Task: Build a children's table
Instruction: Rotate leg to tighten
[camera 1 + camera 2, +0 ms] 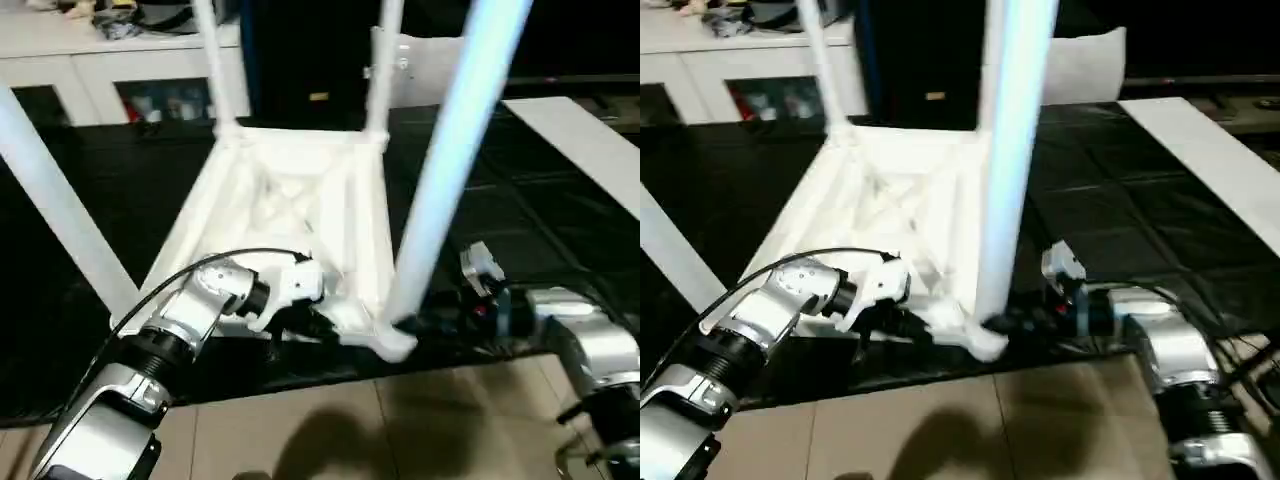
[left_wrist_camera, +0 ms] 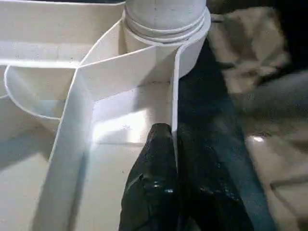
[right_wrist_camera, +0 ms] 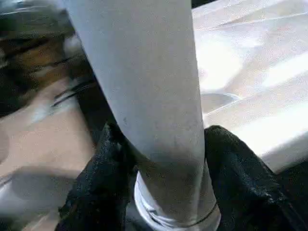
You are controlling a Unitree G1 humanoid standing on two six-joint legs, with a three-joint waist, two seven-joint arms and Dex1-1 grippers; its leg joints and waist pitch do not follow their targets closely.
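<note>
The children's table stands upside down on a black mat: its white top (image 1: 290, 200) lies ribbed side up with legs rising from the corner sockets. My left gripper (image 2: 171, 132) is shut on the thin rim wall (image 2: 174, 96) of the top, just beside the near right socket (image 2: 166, 19). The near right leg (image 1: 450, 160) stands in that socket. My right gripper (image 3: 161, 139) reaches in from the right at the leg's base, and its black fingers (image 3: 103, 163) press against both sides of the leg (image 3: 149, 96). Other legs (image 1: 215, 60) (image 1: 385, 60) (image 1: 50, 190) stand upright.
A white cabinet with glass doors (image 1: 120, 70) stands at the back left. A pale cushion (image 1: 1090, 60) lies behind the table. A long white panel (image 1: 590, 140) lies on the mat (image 1: 520, 230) at the right. Tan floor (image 1: 350, 420) begins at the mat's near edge.
</note>
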